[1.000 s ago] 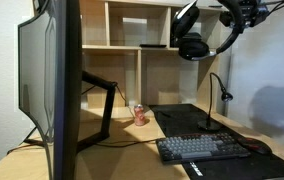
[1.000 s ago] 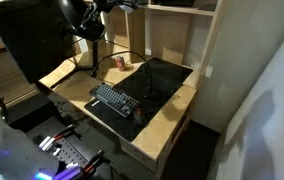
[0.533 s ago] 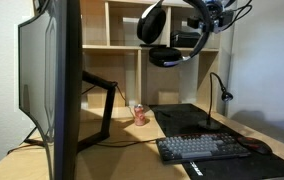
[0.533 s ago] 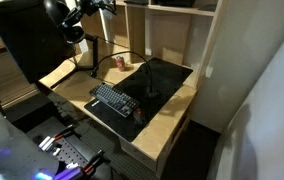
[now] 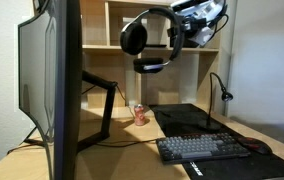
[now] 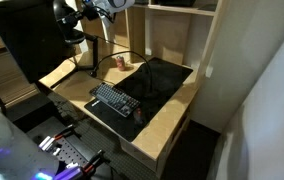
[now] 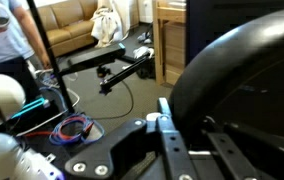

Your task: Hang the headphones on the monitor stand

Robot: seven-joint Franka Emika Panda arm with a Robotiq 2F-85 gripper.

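While the gripper (image 5: pixel 185 27) holds the headphones (image 5: pixel 134 38) aloft, seemingly clamped on the stiff headband (image 5: pixel 147 13), those light, padded earcups (image 5: pixel 154 62) look free to swing.

Black mat (image 5: pixel 182 118) on wooden desk (image 5: pixel 122 152)

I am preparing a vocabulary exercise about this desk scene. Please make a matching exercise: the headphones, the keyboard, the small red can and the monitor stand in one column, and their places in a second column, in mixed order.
Things:
1. headphones
2. keyboard
3. small red can
4. monitor stand

Places:
A. joined to the monitor's back
B. on the dark desk mat
C. in the air, held by the gripper
D. on the wooden desk, beside the stand's slanted leg

Pairs: 1-C, 2-B, 3-D, 4-A.
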